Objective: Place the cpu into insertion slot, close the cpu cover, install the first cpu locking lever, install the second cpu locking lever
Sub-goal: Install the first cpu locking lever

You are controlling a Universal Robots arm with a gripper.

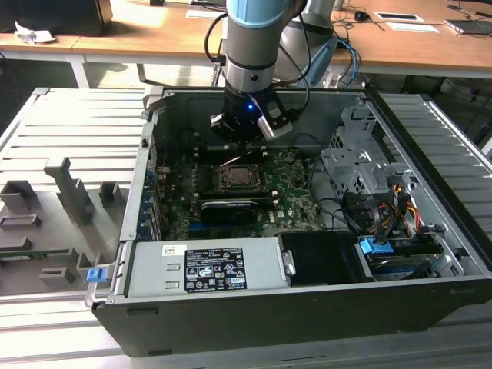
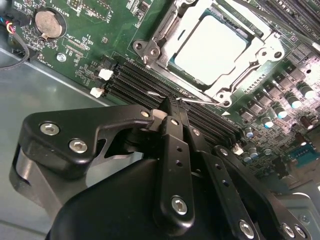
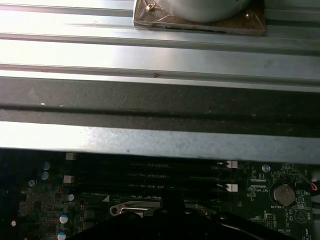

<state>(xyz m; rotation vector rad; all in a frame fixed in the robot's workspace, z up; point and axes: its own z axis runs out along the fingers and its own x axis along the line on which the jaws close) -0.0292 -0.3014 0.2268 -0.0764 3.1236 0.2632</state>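
Cpu [image 2: 210,47] already flat in insertion slot [image 2: 150,50], past the end effector. Nearest, end effector [image 2: 170,102] closed, black fingertips pressed together, tips down at thin silver locking lever [image 2: 202,102]; cannot tell if gripping it. Then long black memory slots [image 2: 135,82]. Beyond, cpu cover [image 2: 260,47] folded down around the silver face. Farthest, coin battery [image 2: 49,22] on green motherboard [image 2: 85,50].

Exterior view raised, angled down into open computer case [image 1: 307,315], both wrist views close over motherboard [image 2: 90,55], sharing memory slots [image 3: 175,175].
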